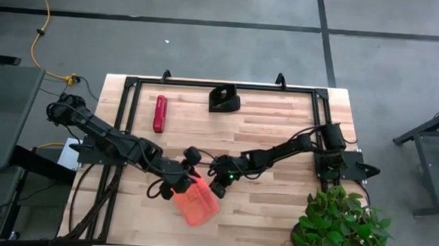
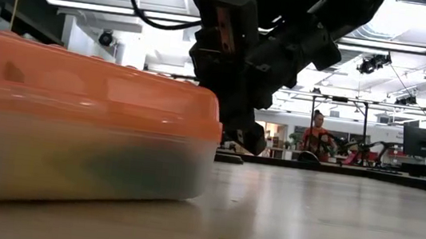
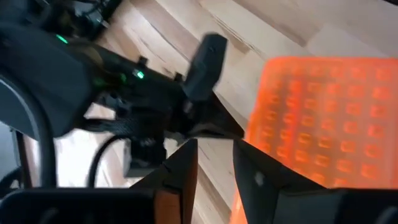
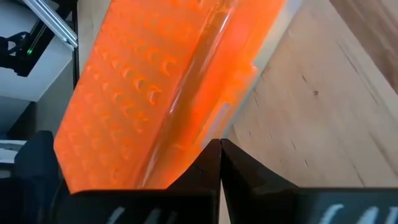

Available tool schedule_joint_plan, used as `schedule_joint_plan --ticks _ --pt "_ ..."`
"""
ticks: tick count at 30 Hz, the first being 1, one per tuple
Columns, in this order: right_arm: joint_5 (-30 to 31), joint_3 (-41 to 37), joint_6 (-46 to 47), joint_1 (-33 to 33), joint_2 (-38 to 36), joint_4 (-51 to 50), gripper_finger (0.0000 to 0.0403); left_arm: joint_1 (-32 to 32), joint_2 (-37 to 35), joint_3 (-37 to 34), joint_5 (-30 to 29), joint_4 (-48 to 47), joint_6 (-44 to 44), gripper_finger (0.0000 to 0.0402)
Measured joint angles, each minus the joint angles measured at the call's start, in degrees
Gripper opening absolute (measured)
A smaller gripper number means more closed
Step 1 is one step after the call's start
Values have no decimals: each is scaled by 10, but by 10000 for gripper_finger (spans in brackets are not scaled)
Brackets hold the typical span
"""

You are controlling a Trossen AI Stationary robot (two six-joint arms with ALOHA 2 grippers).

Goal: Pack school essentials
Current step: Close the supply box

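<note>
The orange-lidded box [image 1: 198, 202] sits closed at the lower middle of the frame on the worktop [image 1: 279, 126]. My left gripper [image 1: 181, 186] hangs at its upper-left corner, fingers slightly parted, holding nothing. My right gripper [image 1: 217, 189] is at the box's upper-right edge, fingers pressed together, empty.
</note>
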Motion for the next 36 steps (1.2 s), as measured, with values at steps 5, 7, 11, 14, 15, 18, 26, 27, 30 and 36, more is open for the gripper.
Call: schedule_joint_plan --ticks 5,7,11,14,15,18,26,27,30,36 --pt "-2 0 -11 -1 0 -6 0 1 -3 4 3 6 -12 99" --pt "-3 0 -17 -4 -4 -15 0 -3 -4 5 14 6 -35 99" --pt "-6 0 -46 -14 -16 -49 0 -14 -18 6 23 -8 -104 99" --pt "-7 0 -84 -27 -35 -82 0 -23 -27 3 25 -37 -161 99" --pt "-6 0 -100 -32 -44 -99 0 -26 -30 4 25 -33 -182 99" --pt "-4 0 -150 -50 -70 -139 0 -35 -37 4 24 -51 -232 99" --pt "55 -4 -264 -82 -160 -210 0 -78 -55 -67 2 4 -387 99" --pt "54 -15 -268 -83 -172 -190 0 -86 -56 -82 -7 26 -414 99" --pt "41 -76 -241 -81 -198 -81 0 -113 -58 -125 -21 100 -506 99" --pt "37 -213 -116 -66 -221 108 0 -185 -58 -176 -44 134 -690 99"
